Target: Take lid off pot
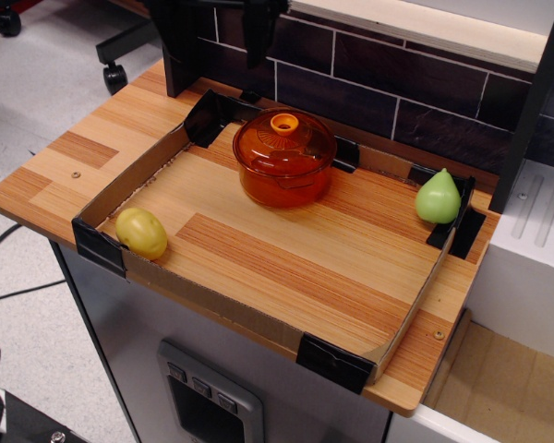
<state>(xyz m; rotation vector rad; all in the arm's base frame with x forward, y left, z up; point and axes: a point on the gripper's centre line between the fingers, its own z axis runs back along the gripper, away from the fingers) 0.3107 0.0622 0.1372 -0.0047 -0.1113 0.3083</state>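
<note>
The orange pot [283,187] stands at the back of the wooden board, inside the cardboard frame. The domed orange lid [300,148] rests on it, with its lighter ring knob [284,123] at the centre. My gripper [218,51] hangs at the top edge of the view, above and behind-left of the pot and apart from it. Its two dark fingers [256,37] are spread wide and hold nothing. The upper part of the gripper is cut off by the frame.
A low cardboard frame [212,305] with black taped corners rings the board. A yellow potato-like fruit [141,233] lies at the front left corner. A green pear [439,197] stands at the right edge. A dark brick wall [379,83] runs behind.
</note>
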